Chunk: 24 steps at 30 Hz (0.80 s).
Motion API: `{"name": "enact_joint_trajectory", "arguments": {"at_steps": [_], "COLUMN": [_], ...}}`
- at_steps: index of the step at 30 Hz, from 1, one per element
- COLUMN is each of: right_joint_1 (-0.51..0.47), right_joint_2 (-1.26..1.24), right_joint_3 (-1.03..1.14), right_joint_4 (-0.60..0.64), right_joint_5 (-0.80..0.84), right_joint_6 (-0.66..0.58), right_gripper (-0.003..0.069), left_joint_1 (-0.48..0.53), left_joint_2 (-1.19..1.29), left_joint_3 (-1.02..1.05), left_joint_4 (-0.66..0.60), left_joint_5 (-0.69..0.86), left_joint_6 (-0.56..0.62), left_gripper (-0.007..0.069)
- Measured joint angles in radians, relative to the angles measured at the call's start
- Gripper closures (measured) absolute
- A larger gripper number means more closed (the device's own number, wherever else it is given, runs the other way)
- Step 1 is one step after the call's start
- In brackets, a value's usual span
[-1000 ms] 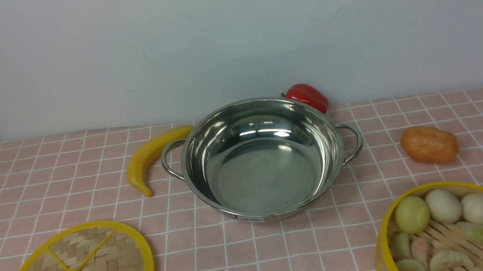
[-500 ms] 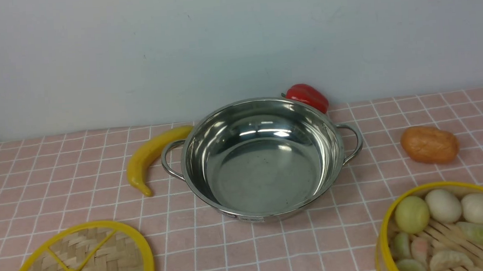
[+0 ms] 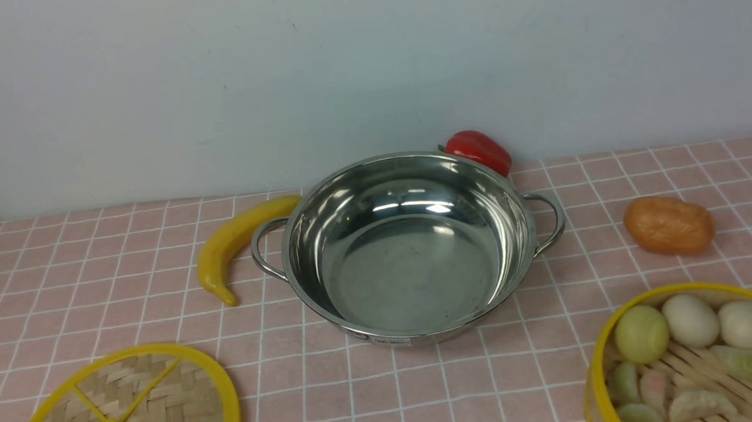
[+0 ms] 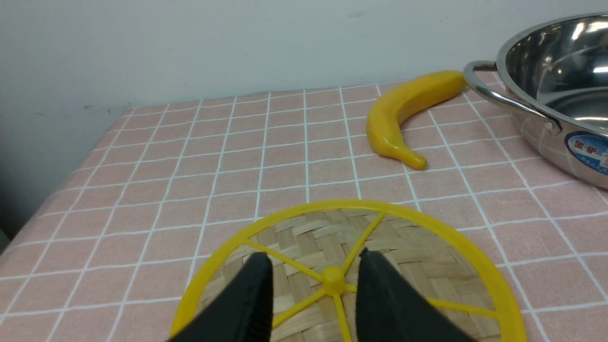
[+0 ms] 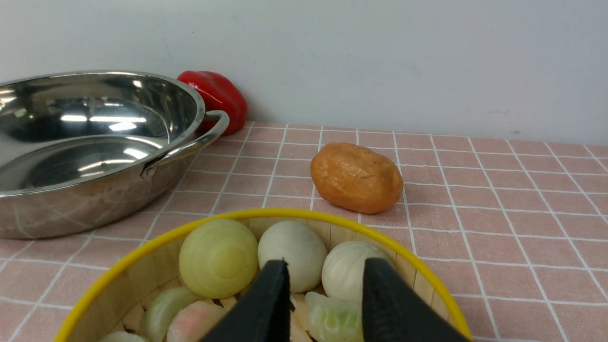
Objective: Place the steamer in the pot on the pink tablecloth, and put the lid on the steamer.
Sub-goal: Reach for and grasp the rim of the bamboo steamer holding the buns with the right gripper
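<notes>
The shiny steel pot (image 3: 411,248) stands empty mid-table on the pink tablecloth (image 3: 126,285). The steamer (image 3: 698,361), a yellow-rimmed bamboo basket with toy buns and dumplings, sits at the front right. The lid (image 3: 124,409), a flat woven disc with yellow spokes, lies at the front left. Neither gripper shows in the front view. In the left wrist view my left gripper (image 4: 313,261) is open above the lid (image 4: 418,251), its fingers either side of the hub. In the right wrist view my right gripper (image 5: 325,268) is open above the steamer (image 5: 156,247) and its buns.
A yellow toy banana (image 3: 234,242) lies left of the pot, touching its left handle. A red toy pepper (image 3: 480,149) sits behind the pot by the wall. An orange toy potato (image 3: 669,224) lies right of the pot, behind the steamer.
</notes>
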Motion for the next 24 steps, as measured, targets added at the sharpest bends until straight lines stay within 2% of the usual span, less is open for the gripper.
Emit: {"name": "enact_joint_trajectory", "arguments": {"at_steps": [12,17,24], "right_joint_1": [0.0,0.0,0.0], "right_joint_2": [0.0,0.0,-0.002], "right_joint_3": [0.0,-0.008,-0.207], "right_joint_4": [0.001,0.081,0.124], "right_joint_5": [0.0,-0.035,0.012], "right_joint_6": [0.0,0.025,0.03], "right_gripper": [0.0416,0.0416,0.0416], "left_joint_1": [0.0,0.0,0.0], "left_joint_2": [0.0,0.0,0.0], "left_joint_3": [0.0,0.0,0.0], "left_joint_4": [0.0,0.0,0.0], "left_joint_5": [0.0,0.0,0.0], "left_joint_6": [0.0,0.0,0.0], "left_gripper": [0.0382,0.0382,0.0382]}}
